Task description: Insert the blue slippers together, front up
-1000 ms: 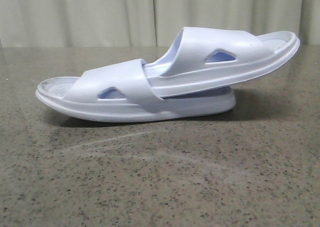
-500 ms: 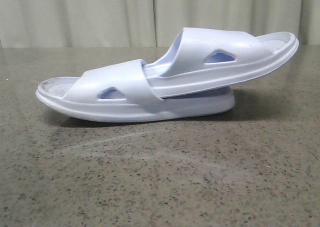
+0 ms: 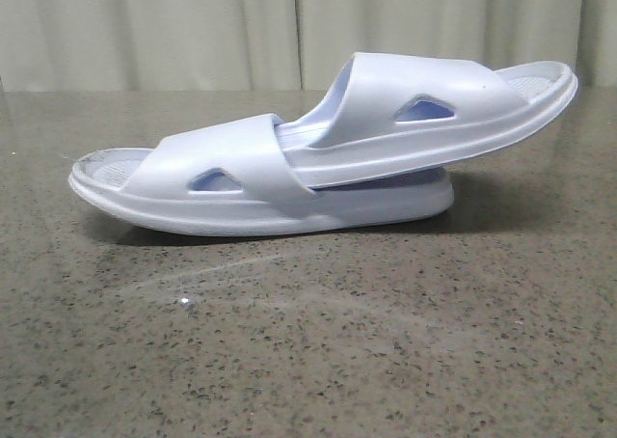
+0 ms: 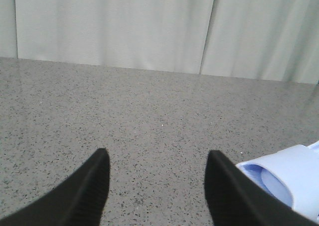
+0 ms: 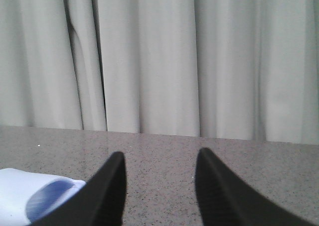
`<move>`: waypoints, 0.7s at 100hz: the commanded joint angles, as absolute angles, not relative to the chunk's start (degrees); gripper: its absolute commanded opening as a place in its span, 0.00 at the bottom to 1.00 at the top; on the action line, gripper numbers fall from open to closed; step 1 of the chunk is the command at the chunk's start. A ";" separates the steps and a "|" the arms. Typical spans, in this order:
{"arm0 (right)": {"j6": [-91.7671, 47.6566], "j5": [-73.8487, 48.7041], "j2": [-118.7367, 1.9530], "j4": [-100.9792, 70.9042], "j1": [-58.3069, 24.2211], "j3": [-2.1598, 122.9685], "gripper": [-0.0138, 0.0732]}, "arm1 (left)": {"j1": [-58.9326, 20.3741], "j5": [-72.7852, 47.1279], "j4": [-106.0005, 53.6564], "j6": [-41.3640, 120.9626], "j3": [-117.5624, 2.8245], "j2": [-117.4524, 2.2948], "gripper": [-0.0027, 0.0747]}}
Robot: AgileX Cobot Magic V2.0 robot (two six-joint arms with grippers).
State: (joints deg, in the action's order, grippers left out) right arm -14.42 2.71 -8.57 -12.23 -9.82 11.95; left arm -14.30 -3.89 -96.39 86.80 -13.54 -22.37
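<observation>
Your 2 blue slippers [image 3: 318, 158] lie nested on the speckled table [image 3: 308, 342]: one slid under the other's strap, tilted, toe raised. Your left gripper [image 4: 154, 186] stands open and empty, a slipper end just beside its finger. Your right gripper [image 5: 159, 186] is likewise open, empty, slipper beside it.

Pale blue slippers [image 3: 318, 158] (near white), grey speckled table [image 3: 308, 342], off-white curtain [image 3: 193, 33], black ribbed left tool [image 4: 155, 178]
</observation>
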 commanded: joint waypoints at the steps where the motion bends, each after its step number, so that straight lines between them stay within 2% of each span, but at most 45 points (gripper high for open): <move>1: -15.02 7.40 -9.09 -11.82 -9.59 13.29 0.26 | -14.62 -4.47 -96.57 86.82 -15.21 -22.50 0.32; 10: -15.02 7.40 -9.09 -11.82 -9.59 13.29 0.11 | -14.62 -4.47 -96.57 86.82 -15.21 -22.50 0.17; 18: -14.92 7.30 -9.09 -11.82 -9.59 13.29 0.04 | -14.62 -4.47 -96.57 86.82 -15.21 -22.50 0.05; 70: -14.92 4.83 -9.09 -11.82 -9.59 13.29 0.04 | -14.62 -4.47 -96.57 86.82 -15.21 -22.50 0.06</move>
State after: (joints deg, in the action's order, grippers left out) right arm -14.42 0.69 -8.57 -12.23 -9.82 11.95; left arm -14.30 -3.89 -96.39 86.80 -13.54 -22.37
